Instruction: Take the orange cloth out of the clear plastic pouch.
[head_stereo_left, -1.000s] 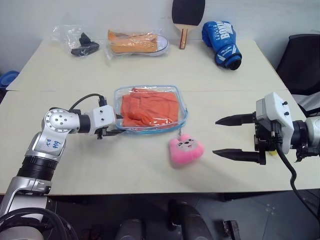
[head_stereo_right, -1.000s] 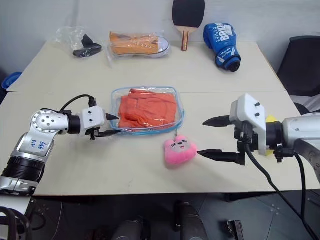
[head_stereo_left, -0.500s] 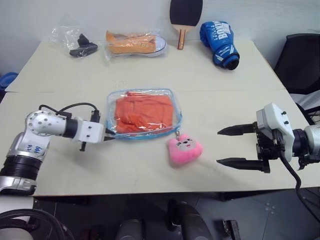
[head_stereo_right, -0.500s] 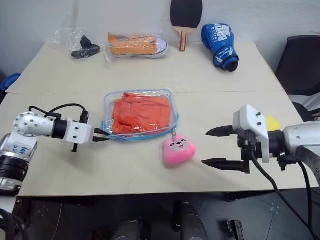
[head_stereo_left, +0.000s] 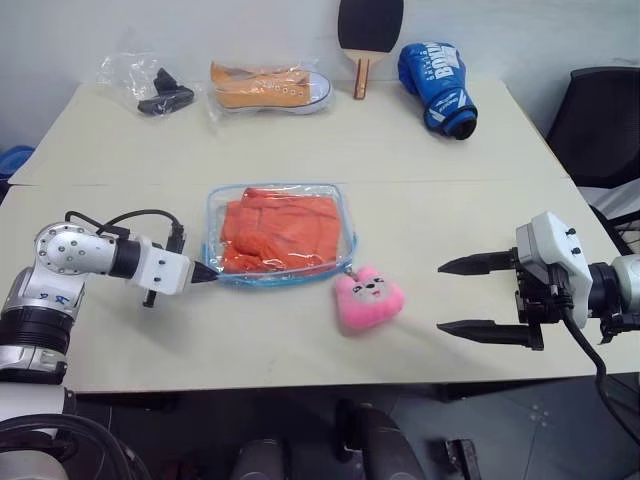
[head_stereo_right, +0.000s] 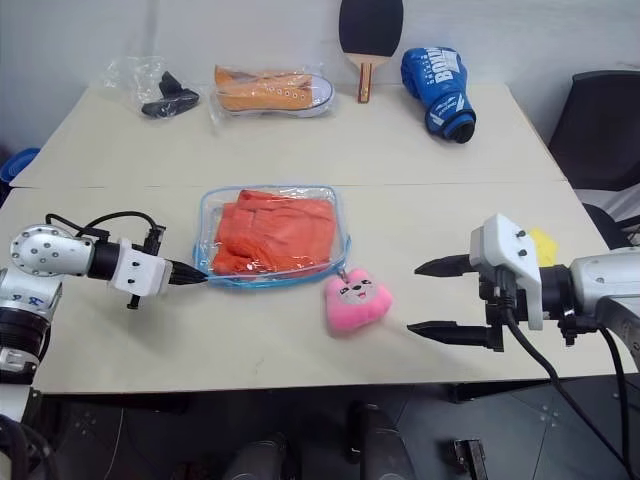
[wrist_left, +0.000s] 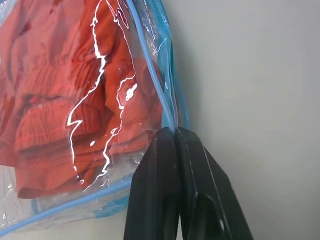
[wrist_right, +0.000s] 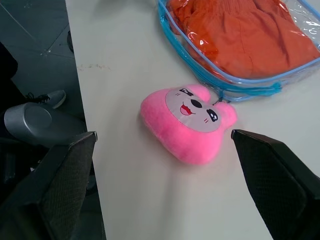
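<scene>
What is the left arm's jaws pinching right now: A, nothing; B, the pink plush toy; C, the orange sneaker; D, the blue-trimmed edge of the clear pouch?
D: the left gripper has its jaws shut on the light blue trim at the corner of the clear plastic pouch, with the orange cloth inside.

Cloth (head_stereo_left: 280, 230) inside pouch (head_stereo_left: 335, 196), mid-surface (head_stereo_left: 420, 150). Plush toy (head_stereo_left: 369, 298) just beside pouch's near right corner. Left pincer (head_stereo_left: 212, 277) at pouch's near left corner; right pincer (head_stereo_left: 462, 297) well right of toy.

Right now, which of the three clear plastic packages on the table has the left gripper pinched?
The clear plastic pouch with blue trim holding the orange cloth. The left gripper is shut on its edge; the other two lie untouched at the far edge.
</scene>
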